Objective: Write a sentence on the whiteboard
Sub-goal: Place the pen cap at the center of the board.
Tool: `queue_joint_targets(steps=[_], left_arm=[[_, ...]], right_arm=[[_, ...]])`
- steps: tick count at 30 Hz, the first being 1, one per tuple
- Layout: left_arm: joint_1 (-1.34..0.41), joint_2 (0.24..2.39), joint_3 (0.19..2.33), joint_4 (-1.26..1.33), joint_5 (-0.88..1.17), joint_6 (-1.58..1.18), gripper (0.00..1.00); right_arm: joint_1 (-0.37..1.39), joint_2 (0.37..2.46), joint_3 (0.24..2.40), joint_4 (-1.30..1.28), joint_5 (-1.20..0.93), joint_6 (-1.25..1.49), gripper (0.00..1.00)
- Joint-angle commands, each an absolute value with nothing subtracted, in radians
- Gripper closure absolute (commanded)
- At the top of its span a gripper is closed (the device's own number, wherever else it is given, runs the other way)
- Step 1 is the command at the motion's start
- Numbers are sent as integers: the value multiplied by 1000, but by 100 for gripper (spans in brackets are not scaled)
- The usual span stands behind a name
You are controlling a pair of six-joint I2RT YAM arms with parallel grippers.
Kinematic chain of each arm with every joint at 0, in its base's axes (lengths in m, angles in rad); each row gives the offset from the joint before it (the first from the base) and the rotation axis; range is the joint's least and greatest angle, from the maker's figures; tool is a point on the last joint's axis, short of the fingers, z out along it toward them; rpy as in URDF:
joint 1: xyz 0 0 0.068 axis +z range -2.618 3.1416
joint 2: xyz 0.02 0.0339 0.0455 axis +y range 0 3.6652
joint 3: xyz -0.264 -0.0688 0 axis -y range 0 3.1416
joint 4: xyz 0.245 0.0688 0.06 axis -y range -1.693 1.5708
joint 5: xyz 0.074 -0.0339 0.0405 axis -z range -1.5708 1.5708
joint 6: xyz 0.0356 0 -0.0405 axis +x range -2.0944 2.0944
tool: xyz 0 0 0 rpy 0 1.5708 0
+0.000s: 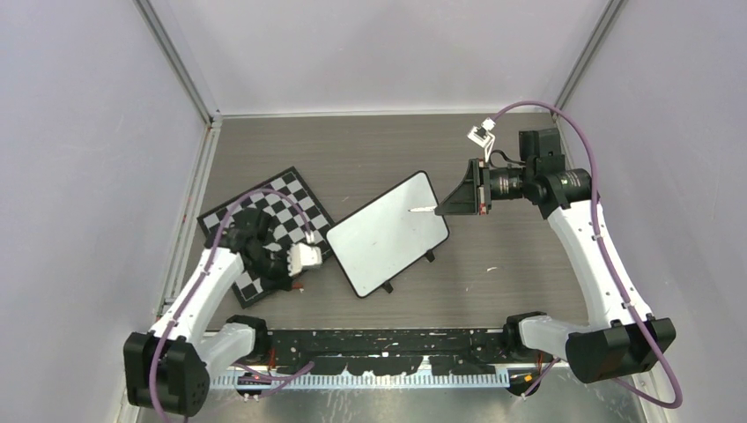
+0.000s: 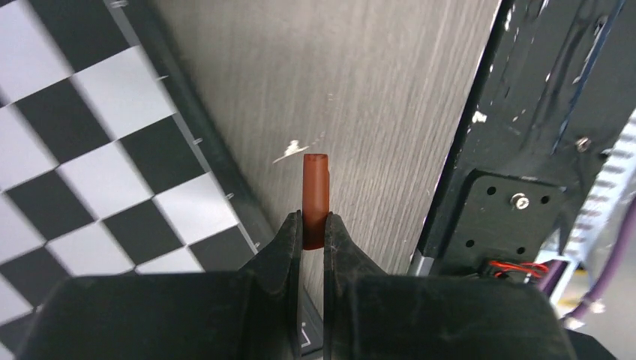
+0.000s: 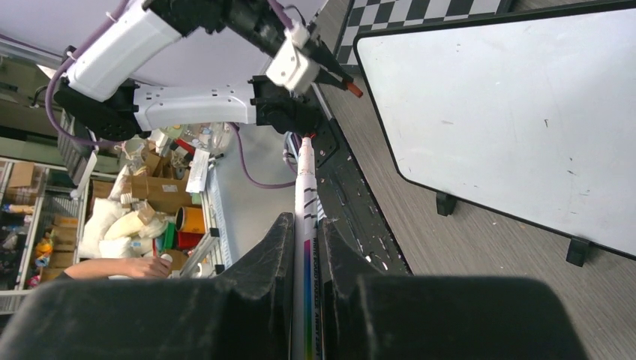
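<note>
Far left, the checkerboard (image 1: pixel 273 207) lies flat on the table (image 1: pixel 370 150). The left arm covers its middle in the top view, and the left wrist view cuts it off at the frame edge.

The left gripper (image 2: pixel 313 225) hangs just beside the checkerboard's near right edge and points down and to the right. Its fingers are clamped on a short red-brown cap (image 2: pixel 316 187), which sticks out beyond the fingertips. I see only the cap's outer half; the rest is buried between the pads.

At centre, the whiteboard (image 1: pixel 388 236) rests on the table, turned at an angle, with one corner just beside the checkerboard. Whether the two touch I cannot tell. Two black feet (image 1: pixel 430 256) show along its near right edge. Its face reads plain white, with only faint specks in the right wrist view, which crops its far and right edges.

Further right, a white marker (image 1: pixel 424 209) reaches in over the board's upper right corner. From above, the tip overlaps the board surface. Contact is probably not made, but neither view confirms this.

The right gripper (image 3: pixel 305 225) is closed on the marker barrel. Its own fingers hide the lower barrel, and a coloured stripe shows between them.
</note>
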State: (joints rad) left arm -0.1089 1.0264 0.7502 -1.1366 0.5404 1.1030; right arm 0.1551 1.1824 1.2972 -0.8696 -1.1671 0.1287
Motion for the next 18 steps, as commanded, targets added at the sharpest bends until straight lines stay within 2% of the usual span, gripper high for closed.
queue_joint_targets(steps=[1, 7, 18], left_arm=[[-261, 978, 653, -950, 380, 1086, 100], [-359, 1007, 602, -839, 306, 1077, 98], [-506, 1096, 592, -827, 201, 1089, 80]], right_arm=[[153, 1159, 1291, -862, -1181, 112, 100], [151, 1157, 1281, -865, -1178, 108, 100], [148, 1165, 1251, -883, -1149, 70, 100]])
